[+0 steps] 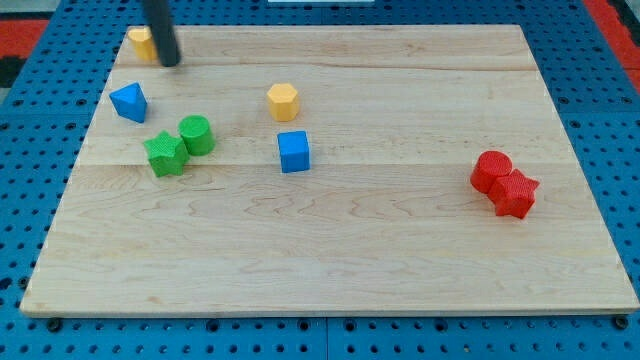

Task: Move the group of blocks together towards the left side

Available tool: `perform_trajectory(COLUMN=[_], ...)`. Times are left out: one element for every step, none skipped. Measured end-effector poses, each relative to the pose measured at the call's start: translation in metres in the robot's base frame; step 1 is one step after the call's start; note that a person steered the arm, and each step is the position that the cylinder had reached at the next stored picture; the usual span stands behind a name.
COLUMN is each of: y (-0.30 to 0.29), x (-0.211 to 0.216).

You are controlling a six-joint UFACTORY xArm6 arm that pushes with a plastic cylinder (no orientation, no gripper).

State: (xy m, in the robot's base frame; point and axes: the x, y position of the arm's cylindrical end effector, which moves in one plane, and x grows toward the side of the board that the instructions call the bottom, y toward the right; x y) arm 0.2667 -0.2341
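Note:
My tip (pixel 170 62) is at the view's top left, just right of a yellow block (pixel 141 43) that it partly hides. Below it lies a blue triangular block (pixel 130 101). A green cylinder (pixel 196 134) touches a green star-shaped block (pixel 165 154) at the left. A yellow hexagonal block (pixel 283 101) sits near the middle, with a blue cube (pixel 294 151) just below it. A red cylinder (pixel 491 171) and a red star-shaped block (pixel 516 194) touch each other at the right.
The wooden board (pixel 330 250) lies on a blue pegboard surface (pixel 30 200) that surrounds it on all sides.

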Motion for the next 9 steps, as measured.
perform_trajectory(y=[-0.011, 0.025, 0.075, 0.193, 0.238, 0.201, 0.112, 0.092, 0.23], x=[0.051, 0.087, 0.058, 0.02, 0.027, 0.069, 0.076, 0.078, 0.067])
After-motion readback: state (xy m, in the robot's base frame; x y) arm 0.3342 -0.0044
